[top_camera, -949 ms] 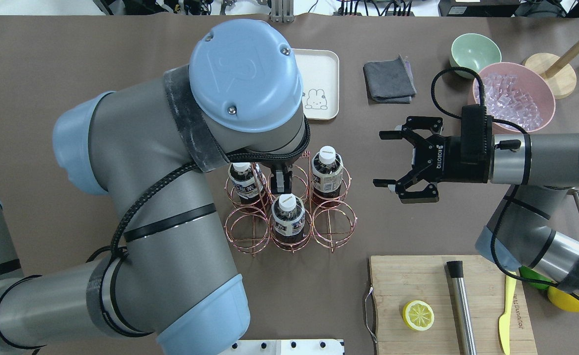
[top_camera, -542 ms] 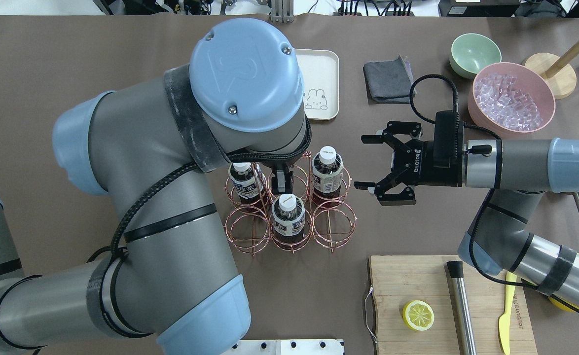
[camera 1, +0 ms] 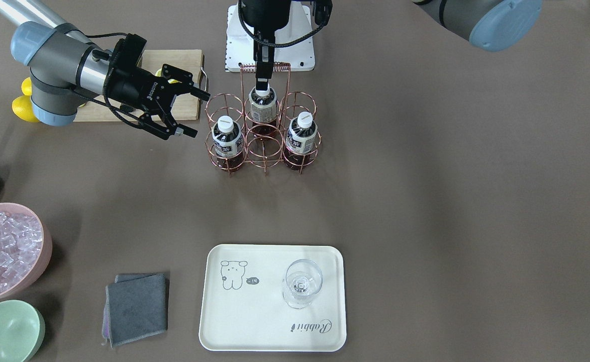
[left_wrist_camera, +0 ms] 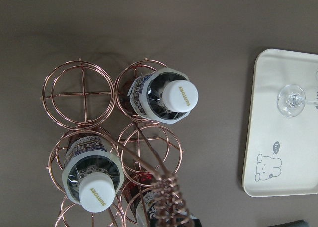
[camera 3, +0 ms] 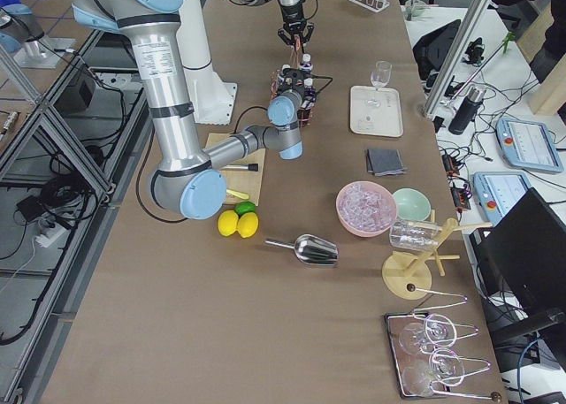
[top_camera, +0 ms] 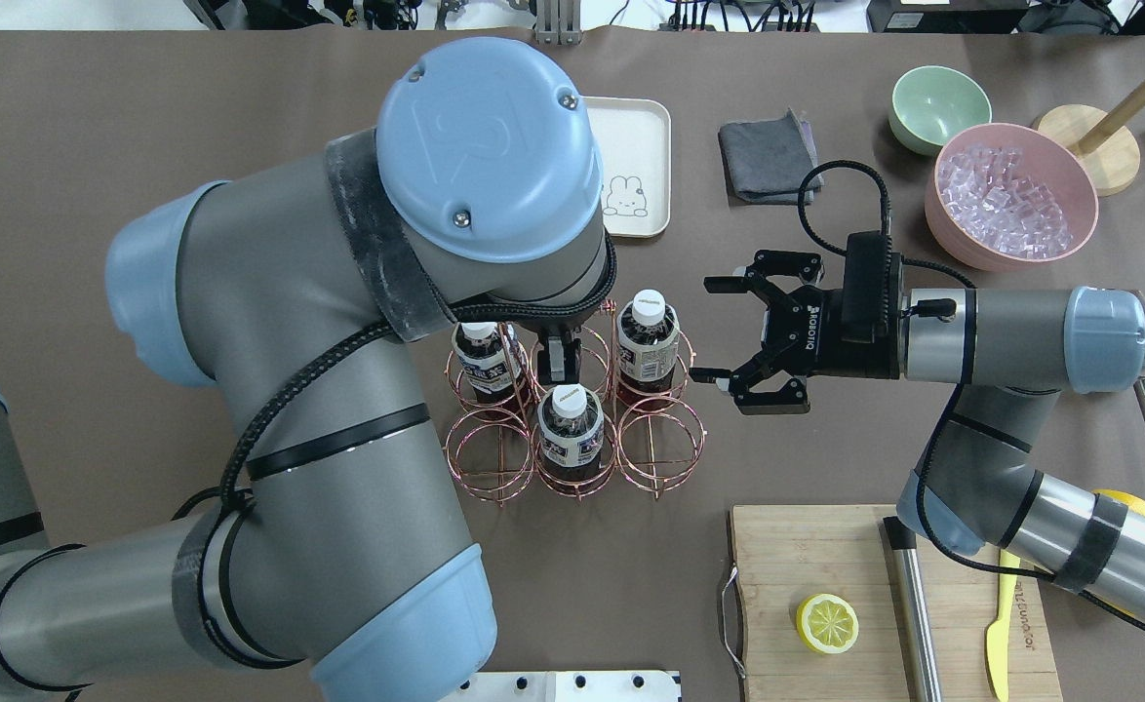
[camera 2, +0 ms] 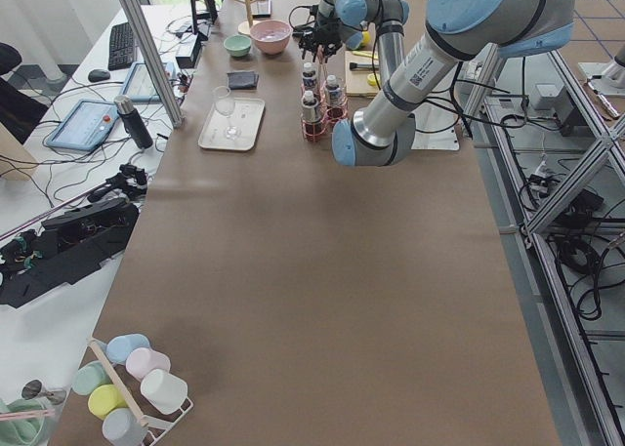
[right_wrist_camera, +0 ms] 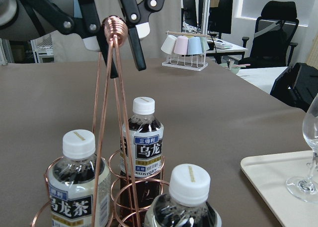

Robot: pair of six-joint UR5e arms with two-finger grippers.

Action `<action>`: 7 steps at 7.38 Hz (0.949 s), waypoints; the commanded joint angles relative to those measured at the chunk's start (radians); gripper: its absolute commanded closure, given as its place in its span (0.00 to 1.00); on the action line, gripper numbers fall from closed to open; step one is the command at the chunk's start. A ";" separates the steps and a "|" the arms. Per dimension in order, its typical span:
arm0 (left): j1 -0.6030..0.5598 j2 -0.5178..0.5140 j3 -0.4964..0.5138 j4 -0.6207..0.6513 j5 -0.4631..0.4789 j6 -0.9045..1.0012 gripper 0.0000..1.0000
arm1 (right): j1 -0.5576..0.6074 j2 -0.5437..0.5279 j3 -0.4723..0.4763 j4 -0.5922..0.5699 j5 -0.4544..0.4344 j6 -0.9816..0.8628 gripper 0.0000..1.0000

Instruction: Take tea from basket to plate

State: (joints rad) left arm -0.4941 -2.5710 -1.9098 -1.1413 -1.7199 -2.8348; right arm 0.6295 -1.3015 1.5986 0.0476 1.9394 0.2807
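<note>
Three tea bottles stand in the copper wire basket point(top_camera: 660, 450): one far right point(top_camera: 647, 336), one far left point(top_camera: 480, 356), one near middle point(top_camera: 570, 429). My left gripper point(top_camera: 555, 357) hangs over the basket and is shut on its looped handle point(right_wrist_camera: 113, 26). My right gripper point(top_camera: 707, 330) is open, level, just to the right of the far right bottle point(camera 1: 226, 138), not touching it. The cream plate point(camera 1: 270, 322) lies beyond the basket with a clear stemmed glass point(camera 1: 301, 284) on it.
A grey cloth point(top_camera: 769, 158), a green bowl point(top_camera: 938, 105) and a pink bowl of ice point(top_camera: 1011, 195) sit at the far right. A cutting board point(top_camera: 807, 556) with a lemon half point(top_camera: 827, 623), a metal rod and a yellow knife lies near right.
My right gripper has moved left toward the basket, staying open. My left arm and the bottles have not moved.
</note>
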 commanded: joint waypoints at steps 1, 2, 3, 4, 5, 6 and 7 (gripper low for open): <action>0.000 0.000 0.000 0.000 0.000 -0.002 1.00 | -0.002 0.059 -0.049 -0.002 -0.002 0.001 0.00; 0.000 0.000 0.000 0.002 0.000 -0.002 1.00 | -0.001 0.083 -0.063 -0.005 -0.003 0.002 0.00; 0.000 0.000 0.000 0.002 0.000 -0.002 1.00 | 0.009 0.091 -0.060 -0.005 -0.003 0.035 0.00; 0.000 0.000 0.000 0.002 0.000 -0.003 1.00 | 0.010 0.106 -0.062 -0.005 -0.003 0.052 0.00; 0.000 0.000 0.000 0.002 0.000 -0.006 1.00 | 0.012 0.108 -0.068 -0.005 -0.005 0.052 0.00; 0.000 0.002 0.000 0.002 0.000 -0.006 1.00 | 0.013 0.126 -0.077 -0.006 -0.007 0.054 0.00; 0.000 0.000 -0.002 0.003 0.000 -0.006 1.00 | 0.012 0.133 -0.091 -0.006 -0.016 0.054 0.03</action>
State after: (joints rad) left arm -0.4940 -2.5704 -1.9099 -1.1397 -1.7196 -2.8401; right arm 0.6412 -1.1866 1.5276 0.0423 1.9336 0.3313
